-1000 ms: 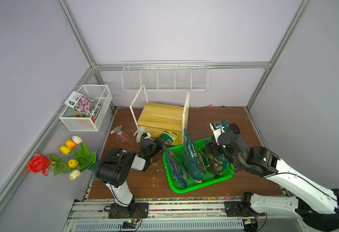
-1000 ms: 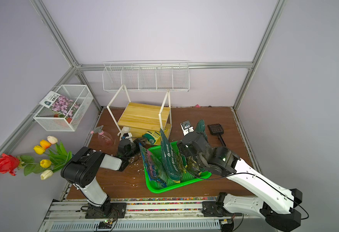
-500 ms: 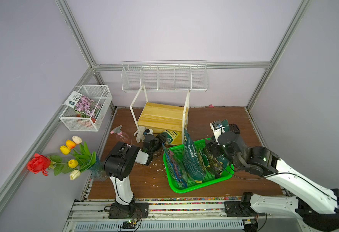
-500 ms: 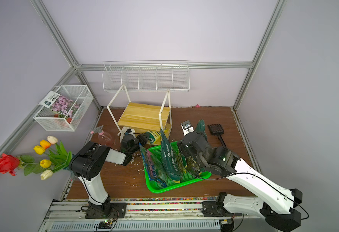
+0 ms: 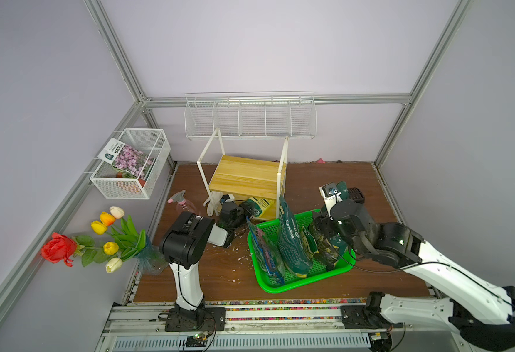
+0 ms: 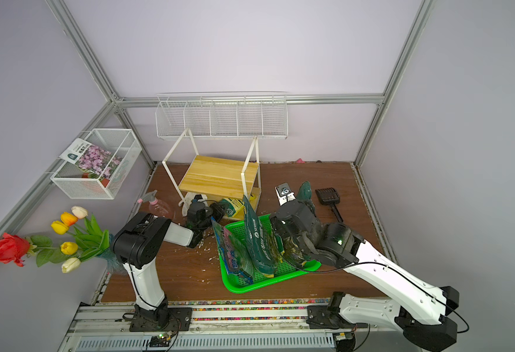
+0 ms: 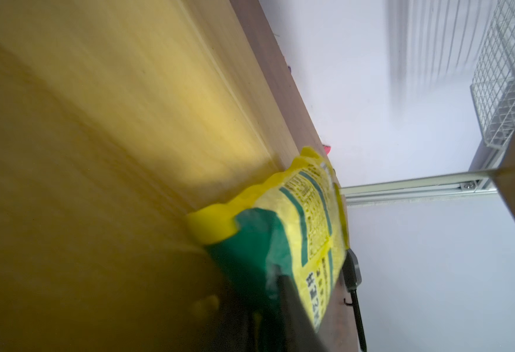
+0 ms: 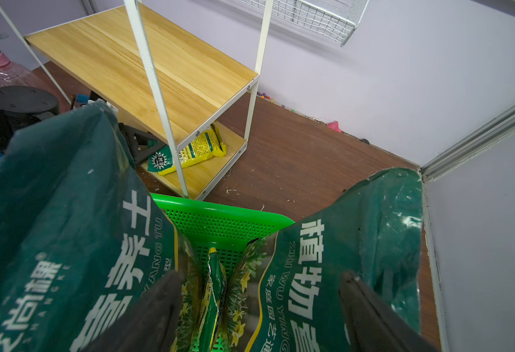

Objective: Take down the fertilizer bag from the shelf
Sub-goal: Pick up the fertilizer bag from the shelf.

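Fertilizer bag, yellow with a green end, lies flat on the lower board of the shelf, a small white-framed rack with two pale wooden boards, standing towards the back of the brown table; the bag's green end faces the shelf's open front; my left gripper reaches in under the upper board and is still closing on that green end, with the bag resting on the wood.

My right gripper hangs over the green basket just in front of the shelf; its fingers are spread wide and grip nothing, held above two tall dark green soil bags standing in the basket; a thin green packet stands between the bags.

A pink-capped spray bottle stands left of the shelf; a bunch of artificial flowers sits at the table's left edge; on the walls hang a white mesh basket holding a seed packet, and a long white wire rack.
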Robot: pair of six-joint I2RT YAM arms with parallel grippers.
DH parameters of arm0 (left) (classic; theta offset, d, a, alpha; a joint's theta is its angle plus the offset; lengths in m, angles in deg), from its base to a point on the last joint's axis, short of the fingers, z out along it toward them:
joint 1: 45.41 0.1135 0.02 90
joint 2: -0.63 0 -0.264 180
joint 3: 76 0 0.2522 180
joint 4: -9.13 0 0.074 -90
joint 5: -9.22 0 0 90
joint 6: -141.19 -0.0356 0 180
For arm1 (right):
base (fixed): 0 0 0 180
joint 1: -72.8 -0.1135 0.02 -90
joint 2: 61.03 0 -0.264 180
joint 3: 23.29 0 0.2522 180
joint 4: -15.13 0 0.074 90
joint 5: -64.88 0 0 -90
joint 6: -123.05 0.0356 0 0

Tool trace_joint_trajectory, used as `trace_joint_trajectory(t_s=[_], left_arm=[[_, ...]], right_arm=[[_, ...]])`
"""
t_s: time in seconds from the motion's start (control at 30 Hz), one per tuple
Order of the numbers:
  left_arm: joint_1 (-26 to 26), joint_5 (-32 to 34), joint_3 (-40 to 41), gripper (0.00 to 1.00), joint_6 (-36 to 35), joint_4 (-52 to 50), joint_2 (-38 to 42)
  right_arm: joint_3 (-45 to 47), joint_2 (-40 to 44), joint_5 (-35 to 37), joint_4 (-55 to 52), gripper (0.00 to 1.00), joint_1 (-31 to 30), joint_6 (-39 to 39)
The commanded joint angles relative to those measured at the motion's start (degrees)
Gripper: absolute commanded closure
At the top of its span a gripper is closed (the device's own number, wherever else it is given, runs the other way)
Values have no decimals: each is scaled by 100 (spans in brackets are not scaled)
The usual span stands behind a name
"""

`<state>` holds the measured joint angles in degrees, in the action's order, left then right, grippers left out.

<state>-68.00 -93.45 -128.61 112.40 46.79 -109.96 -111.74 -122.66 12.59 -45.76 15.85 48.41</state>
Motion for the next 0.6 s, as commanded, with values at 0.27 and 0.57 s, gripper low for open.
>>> trace_joint_trajectory(t_s=[0.27, 0.57], left_arm=[[40, 219, 602, 100, -14, 214, 438], [49, 475, 1128, 100, -323, -263, 1734]], right_arm=[[43, 50, 96, -26, 15, 33, -66], [-18, -59, 26, 46, 15, 35, -74]])
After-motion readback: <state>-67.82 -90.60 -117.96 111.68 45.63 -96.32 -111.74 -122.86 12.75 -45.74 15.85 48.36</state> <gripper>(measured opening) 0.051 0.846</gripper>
